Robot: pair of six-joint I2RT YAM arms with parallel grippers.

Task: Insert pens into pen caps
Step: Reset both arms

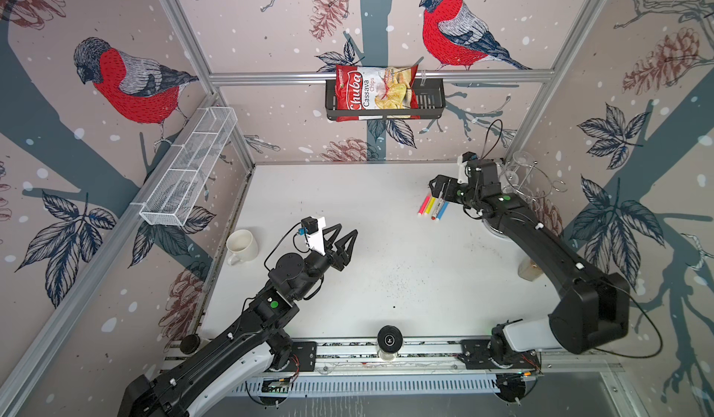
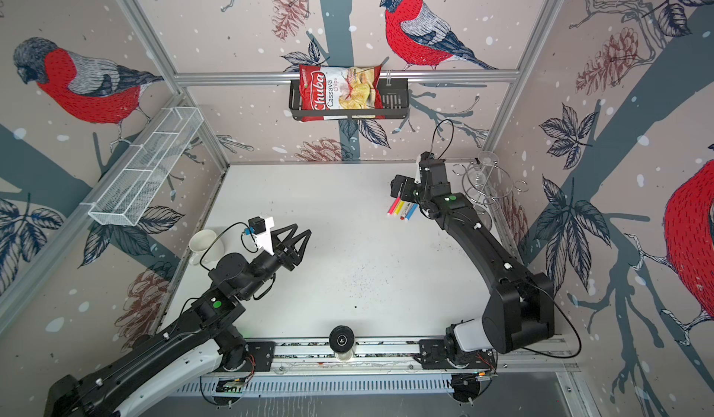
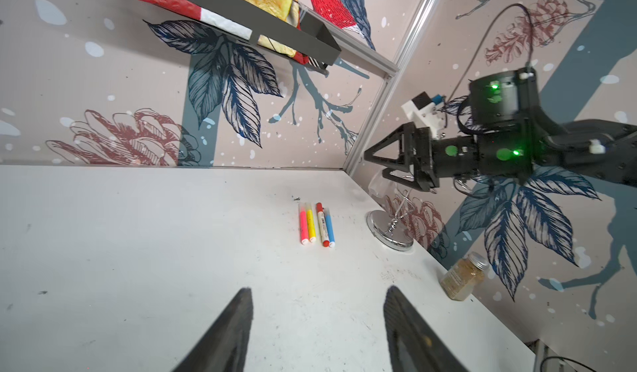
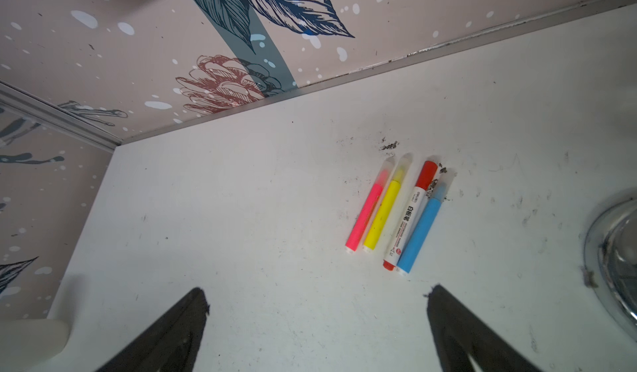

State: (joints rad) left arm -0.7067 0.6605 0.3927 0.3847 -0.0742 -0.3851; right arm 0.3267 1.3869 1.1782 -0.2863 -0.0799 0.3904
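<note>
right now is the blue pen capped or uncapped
Capped: the blue pen has a translucent cap over its tip.

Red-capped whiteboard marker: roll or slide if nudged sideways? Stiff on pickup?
Probably rolls: the whiteboard marker looks round-bodied and lies flat on the smooth white table. The blue pen lying against one side would likely block it or get pushed along. Hard plastic barrel, so likely stiff and light.

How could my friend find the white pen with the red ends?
On the white table, look in the far right corner by the shiny metal stand, where four pens lie side by side. The white pen lies between the yellow pen and the blue pen. Only it has printed writing and a solid red cap.
</note>
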